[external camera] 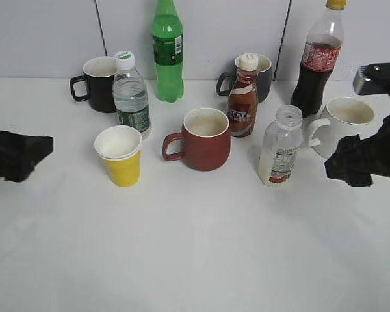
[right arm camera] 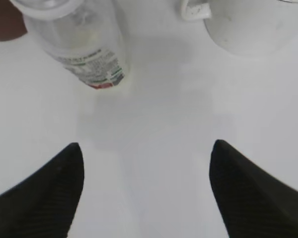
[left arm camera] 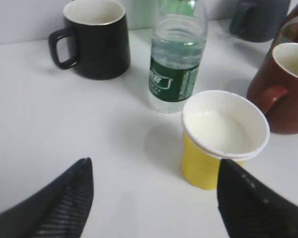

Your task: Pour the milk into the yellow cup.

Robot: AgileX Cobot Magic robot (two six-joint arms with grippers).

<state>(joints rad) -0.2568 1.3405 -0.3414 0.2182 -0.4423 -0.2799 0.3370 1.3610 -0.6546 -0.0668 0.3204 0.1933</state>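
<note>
The milk bottle stands upright and uncapped on the white table, with white liquid low in it; it also shows in the right wrist view. The yellow cup stands left of centre; in the left wrist view white liquid lies inside it. My right gripper is open and empty, a little right of the milk bottle; its fingers spread wide in the right wrist view. My left gripper is open and empty, left of the cup; it shows in the left wrist view.
A dark red mug stands between cup and milk bottle. A water bottle, black mug, green bottle, brown coffee bottle, dark grey mug, cola bottle and white mug stand behind.
</note>
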